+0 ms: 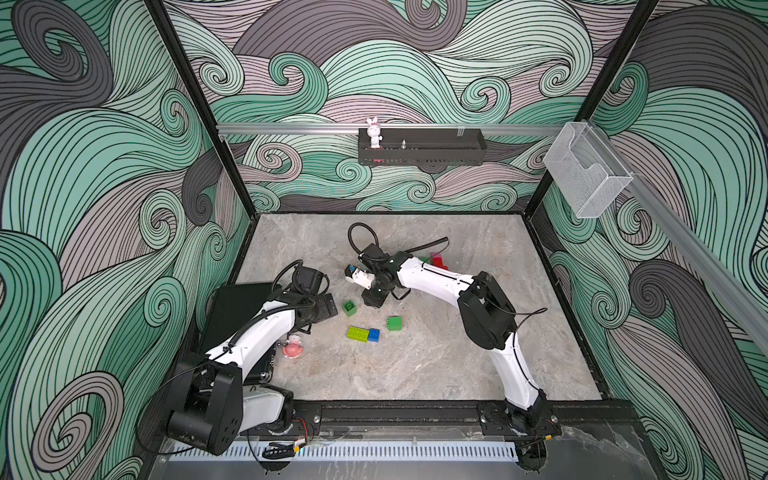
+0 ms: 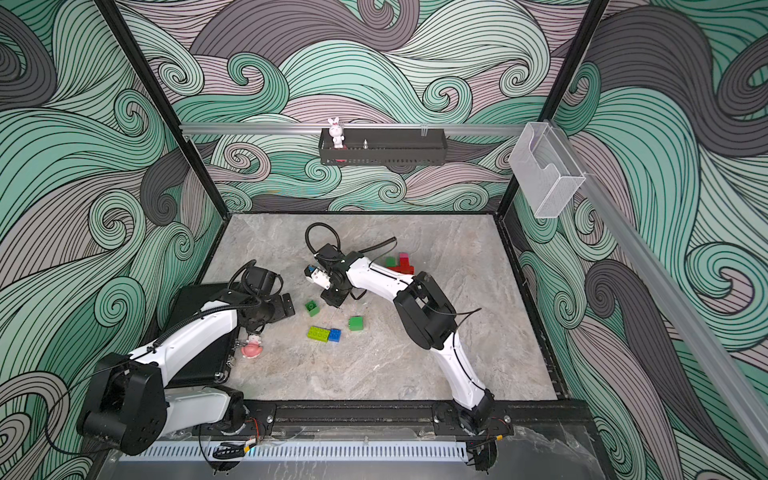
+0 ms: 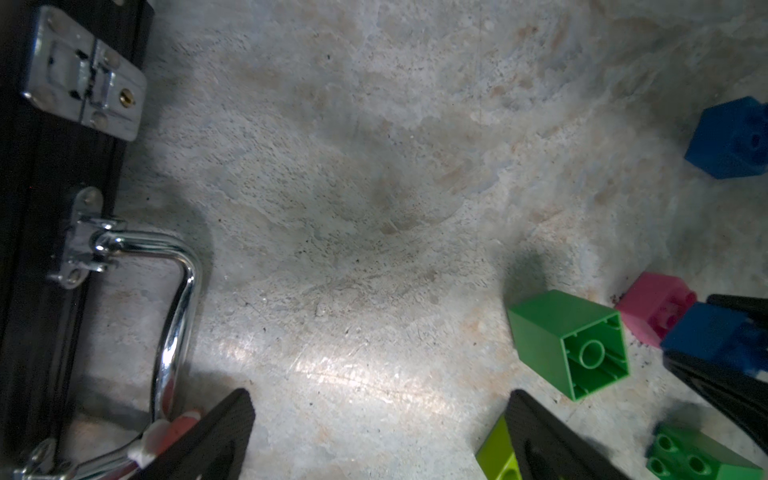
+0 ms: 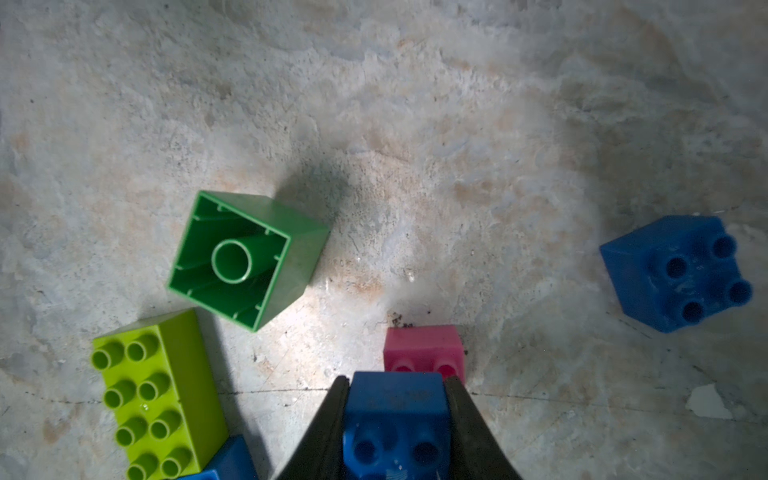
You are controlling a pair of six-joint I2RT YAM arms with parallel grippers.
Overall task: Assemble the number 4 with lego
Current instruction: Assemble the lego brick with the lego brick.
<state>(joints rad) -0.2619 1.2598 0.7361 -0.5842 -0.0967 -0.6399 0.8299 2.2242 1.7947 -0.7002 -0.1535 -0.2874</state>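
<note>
I am clamping my right gripper (image 4: 397, 380) on a blue brick (image 4: 397, 419), with the jaws pressing its two flat side walls and its studs staying clear. My left gripper (image 3: 380, 419) is hanging wide open and empty over bare surface (image 3: 332, 166), near the black case (image 3: 37, 216).

I am taking the green brick (image 4: 249, 257) as my mark. It is standing upside down with its hollow underside showing. I am holding the blue brick near it, with a pink brick (image 4: 422, 347) just beyond; whether those two are touching I cannot tell. The lime brick (image 4: 153, 395) is lying studs up just beside the green brick, with a second blue brick (image 4: 237, 459) at its end. A third blue brick (image 4: 677, 274) is sitting well apart from the green brick, beyond the held one.

I am judging these bricks light, rigid and slick-walled. So I am favouring a square pinch on opposite flat faces, keeping studs and sockets free for pressing together.
</note>
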